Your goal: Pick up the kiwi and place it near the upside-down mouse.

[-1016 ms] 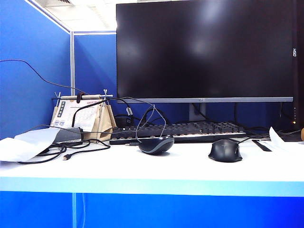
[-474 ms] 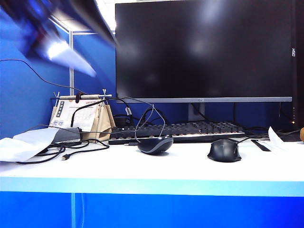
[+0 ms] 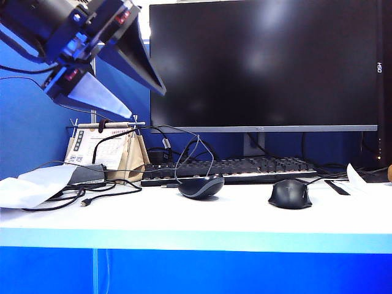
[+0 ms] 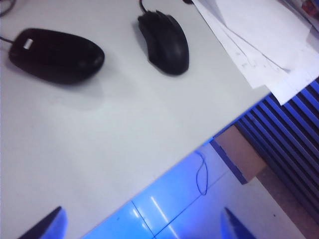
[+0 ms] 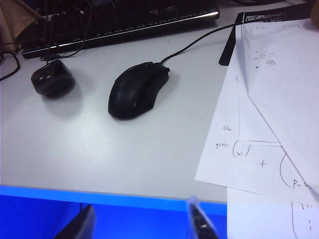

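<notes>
Upside-down mouse [image 3: 201, 186] on white desk; kiwi [image 3: 389, 173] barely visible far right.

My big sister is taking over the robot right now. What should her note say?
Left gripper: open, empty, up in the air at the desk's left end.
Right gripper: holds nothing, above the front desk edge; open or shut is unclear.
Upside-down mouse: in front of the keyboard, left of the upright mouse.
Kiwi: just a brown sliver at the far right edge.
Done: nothing yet. Left: grab the kiwi, set it near the upside-down mouse.
</notes>
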`<state>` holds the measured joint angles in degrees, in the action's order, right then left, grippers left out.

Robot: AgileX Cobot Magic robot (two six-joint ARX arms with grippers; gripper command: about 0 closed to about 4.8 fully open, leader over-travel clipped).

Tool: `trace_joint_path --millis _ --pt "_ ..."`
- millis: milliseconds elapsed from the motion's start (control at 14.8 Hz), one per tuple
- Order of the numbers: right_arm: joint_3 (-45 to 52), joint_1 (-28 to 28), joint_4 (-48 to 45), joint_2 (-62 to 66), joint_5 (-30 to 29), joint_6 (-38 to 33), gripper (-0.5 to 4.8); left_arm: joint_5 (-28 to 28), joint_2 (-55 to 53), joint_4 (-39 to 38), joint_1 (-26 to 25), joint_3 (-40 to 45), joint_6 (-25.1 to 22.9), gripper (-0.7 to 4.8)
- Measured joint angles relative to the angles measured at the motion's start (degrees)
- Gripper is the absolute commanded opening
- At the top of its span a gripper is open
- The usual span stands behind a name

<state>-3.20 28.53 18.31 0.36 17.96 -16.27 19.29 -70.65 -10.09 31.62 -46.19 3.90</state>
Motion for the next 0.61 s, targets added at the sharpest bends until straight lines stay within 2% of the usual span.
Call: trace_joint_path --millis 407,610 --pt "0.2 0.0 -1.9 0.0 -0.5 0.0 2.43 0.0 0.0 0.5 0.0 0.0 0.0 4.03" --pt "0.1 0.0 -5.9 0.0 -4.3 -0.2 2.47 -1.0 0.0 2.7 0.0 0.0 -0.6 4.03"
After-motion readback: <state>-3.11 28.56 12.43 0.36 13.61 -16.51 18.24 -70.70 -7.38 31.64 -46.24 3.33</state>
